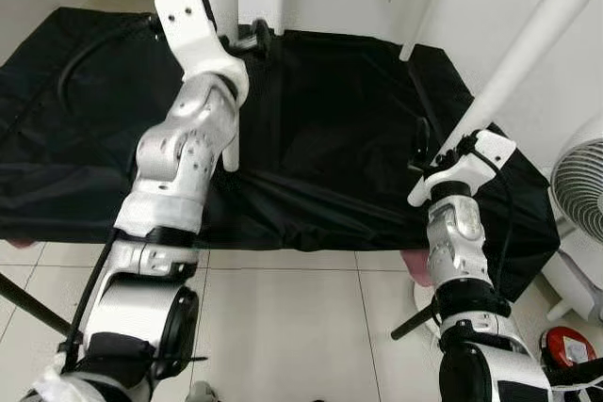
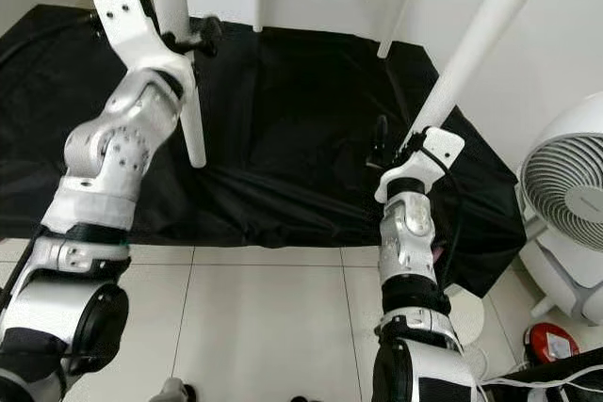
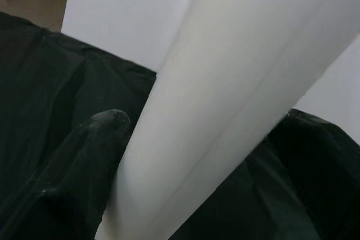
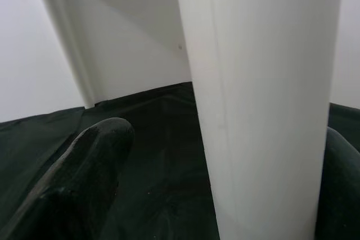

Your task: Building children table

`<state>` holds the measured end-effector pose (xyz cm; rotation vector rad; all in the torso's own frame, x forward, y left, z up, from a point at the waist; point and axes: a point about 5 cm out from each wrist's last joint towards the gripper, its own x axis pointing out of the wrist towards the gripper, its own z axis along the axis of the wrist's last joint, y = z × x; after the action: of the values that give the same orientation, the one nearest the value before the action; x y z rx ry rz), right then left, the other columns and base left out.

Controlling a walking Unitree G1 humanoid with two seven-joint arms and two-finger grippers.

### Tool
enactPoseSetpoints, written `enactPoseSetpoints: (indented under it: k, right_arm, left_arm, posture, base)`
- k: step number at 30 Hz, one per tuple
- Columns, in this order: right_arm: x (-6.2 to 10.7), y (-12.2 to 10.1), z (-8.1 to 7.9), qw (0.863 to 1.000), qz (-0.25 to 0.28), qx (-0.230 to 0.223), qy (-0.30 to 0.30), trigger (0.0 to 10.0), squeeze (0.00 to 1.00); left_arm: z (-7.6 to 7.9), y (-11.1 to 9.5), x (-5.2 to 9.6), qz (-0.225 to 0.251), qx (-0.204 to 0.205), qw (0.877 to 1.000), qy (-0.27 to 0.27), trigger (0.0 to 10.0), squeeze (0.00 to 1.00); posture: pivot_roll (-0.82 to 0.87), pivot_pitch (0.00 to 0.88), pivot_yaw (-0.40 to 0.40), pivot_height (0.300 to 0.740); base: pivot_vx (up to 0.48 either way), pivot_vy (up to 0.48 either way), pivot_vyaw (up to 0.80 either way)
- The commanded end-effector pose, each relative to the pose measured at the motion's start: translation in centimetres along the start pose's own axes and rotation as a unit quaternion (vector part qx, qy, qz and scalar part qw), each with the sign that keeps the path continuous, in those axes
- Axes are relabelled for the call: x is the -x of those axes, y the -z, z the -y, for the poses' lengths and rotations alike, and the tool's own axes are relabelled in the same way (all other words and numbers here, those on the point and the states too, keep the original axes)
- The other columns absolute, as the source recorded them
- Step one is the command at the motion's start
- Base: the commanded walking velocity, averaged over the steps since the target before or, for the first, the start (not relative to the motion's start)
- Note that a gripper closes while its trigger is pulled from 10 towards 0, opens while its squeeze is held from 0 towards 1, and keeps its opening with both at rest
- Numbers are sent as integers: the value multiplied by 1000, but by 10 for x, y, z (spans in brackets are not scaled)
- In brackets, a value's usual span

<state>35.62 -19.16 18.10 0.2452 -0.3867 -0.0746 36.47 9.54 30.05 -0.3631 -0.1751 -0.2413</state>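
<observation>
Left gripper [image 2: 193, 40] is open around 1 white table leg [image 2: 179, 63]; right gripper [image 2: 391, 152] is open around another slanted leg [image 2: 476, 44].

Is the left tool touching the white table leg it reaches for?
Touching. In the left wrist view, the left tool's black finger lies flush against the white table leg, no gap between.

The left arm reached up and forward, its gripper [image 1: 247, 40] with black fingers [image 3: 84, 155] open around a white leg [image 1: 224, 7]. The right gripper [image 1: 426, 148] was open around another leg [image 1: 528, 44], wrist raised.
</observation>
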Motion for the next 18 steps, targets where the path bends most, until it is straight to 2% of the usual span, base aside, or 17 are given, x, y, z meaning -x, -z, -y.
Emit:
enactPoseSetpoints:
  k: [1,7,11,14,15,18]
  right_arm:
    - [11,15,-14,999,-28,5,-42,10000,0]
    - [21,16,-10,999,-22,11,-43,10000,0]
    - [39,20,-9,998,-18,34,-44,10000,0]
    - [44,21,-9,998,-20,39,-44,10000,0]
    - [49,23,-8,998,-22,43,-41,10000,0]
    - [50,23,-7,998,-23,43,-40,10000,0]
  left_arm:
    - [25,28,12,-56,-6,977,206,10000,0]
    - [16,38,22,-69,-18,978,198,10000,0]
    - [-3,57,40,-89,-36,980,175,10000,0]
    - [-8,61,45,-96,-45,980,167,10000,0]
    - [-17,67,51,-103,-54,982,150,10000,0]
    - [-20,68,52,-104,-55,982,145,10000,0]
  posture:
    - [149,124,-55,740]
    - [146,123,-56,740]
    - [144,125,-58,740]
    - [142,124,-58,740]
    - [141,123,-59,740]
    - [140,121,-59,740]
  base:
    - [0,0,0]
    - [0,0,0]
    - [0,0,0]
    - [0,0,0]
    - [0,0,0]
    - [0,0,0]
